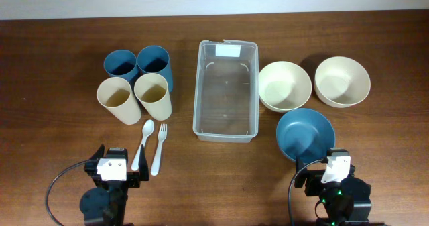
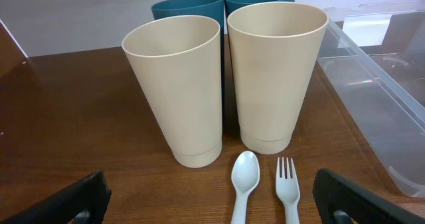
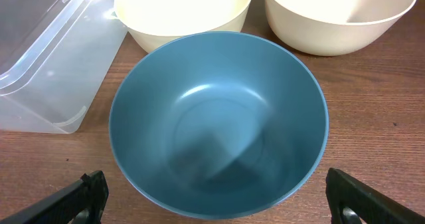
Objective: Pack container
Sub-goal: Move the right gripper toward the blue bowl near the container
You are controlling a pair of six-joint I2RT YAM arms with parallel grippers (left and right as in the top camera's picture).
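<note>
Container [image 1: 226, 90]: empty, centred on table [image 1: 53, 65], cups [image 1: 153, 95] left, bowls [image 1: 285, 85] right. Left gripper [image 2: 212, 199]: jaws spread wide, holding nothing, near side of spoon [image 2: 244, 177] and fork [image 2: 287, 181]. Right gripper [image 3: 216, 199]: spread wide, holding nothing, near side of blue bowl [image 3: 219, 117].

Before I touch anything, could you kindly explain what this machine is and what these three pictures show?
These are two robot arms at a wooden table, each ending in a two-finger gripper. One picture looks down from above; the others come from cameras on the left gripper and right gripper. On the table: an empty clear container, two blue cups, two cream cups, a spoon, a fork, a blue bowl, two cream bowls. Both grippers are open, holding nothing.
</note>
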